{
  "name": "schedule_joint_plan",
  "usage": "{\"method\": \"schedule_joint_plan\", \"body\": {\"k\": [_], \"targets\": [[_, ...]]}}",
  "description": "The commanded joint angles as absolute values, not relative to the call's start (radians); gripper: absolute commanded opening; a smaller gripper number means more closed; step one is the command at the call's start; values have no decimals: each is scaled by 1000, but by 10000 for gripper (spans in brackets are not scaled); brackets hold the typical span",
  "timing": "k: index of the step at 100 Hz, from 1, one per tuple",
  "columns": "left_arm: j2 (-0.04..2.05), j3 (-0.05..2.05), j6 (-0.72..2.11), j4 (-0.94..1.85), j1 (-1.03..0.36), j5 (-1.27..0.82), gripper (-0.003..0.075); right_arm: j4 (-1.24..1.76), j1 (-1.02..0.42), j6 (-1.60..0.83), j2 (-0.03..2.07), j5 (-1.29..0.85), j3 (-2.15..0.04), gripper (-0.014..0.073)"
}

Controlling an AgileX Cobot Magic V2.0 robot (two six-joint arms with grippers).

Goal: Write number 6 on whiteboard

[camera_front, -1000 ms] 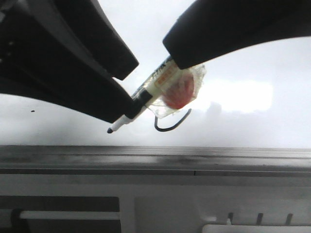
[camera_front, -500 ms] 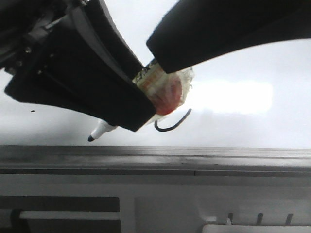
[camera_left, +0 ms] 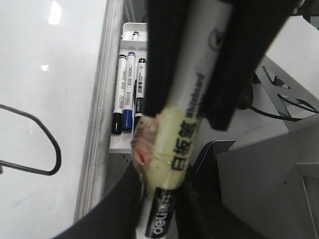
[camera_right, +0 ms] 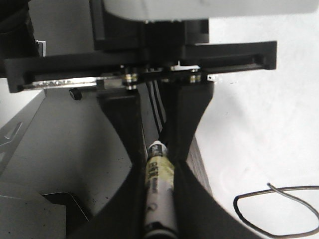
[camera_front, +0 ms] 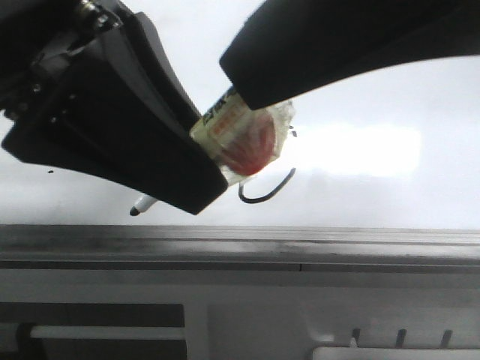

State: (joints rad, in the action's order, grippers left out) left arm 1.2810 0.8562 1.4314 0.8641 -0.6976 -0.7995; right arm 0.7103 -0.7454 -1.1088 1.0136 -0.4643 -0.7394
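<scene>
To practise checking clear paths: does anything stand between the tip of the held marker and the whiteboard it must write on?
Nothing visible does. The white marker's dark tip pokes out below the black left gripper, with only bare glossy white whiteboard behind it. Whether it touches the board cannot be told.

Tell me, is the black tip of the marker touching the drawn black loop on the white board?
No, in the front view the marker tip sits well to the left of the drawn loop, with bare whiteboard between.
</scene>
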Motion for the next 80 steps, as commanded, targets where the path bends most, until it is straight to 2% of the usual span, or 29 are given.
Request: {"method": "schedule_joint_plan", "body": {"k": [1, 8, 41, 48, 67, 74, 80], "targets": [[1262, 888, 1429, 906, -705, -793, 42, 735, -747, -1120, 1002, -424, -774, -64], [1262, 888, 1429, 906, -705, -793, -18, 735, -747, -1120, 1002, -426, -774, -64], [1262, 888, 1429, 906, -705, -808, -19, 735, -747, -1120, 1004, -436, -774, -42], [1262, 888, 1429, 906, -705, -815, -19, 735, -747, -1120, 1004, -436, -774, 26], [1262, 888, 1429, 906, -705, -815, -19, 735, -747, -1120, 1004, -420, -774, 344], [1262, 888, 1429, 910, -705, -815, -19, 735, -747, -1120, 1004, -393, -774, 414], [1262, 888, 1429, 919, -705, -819, -19, 735, -747, -1120, 1004, -368, -774, 438]]}}
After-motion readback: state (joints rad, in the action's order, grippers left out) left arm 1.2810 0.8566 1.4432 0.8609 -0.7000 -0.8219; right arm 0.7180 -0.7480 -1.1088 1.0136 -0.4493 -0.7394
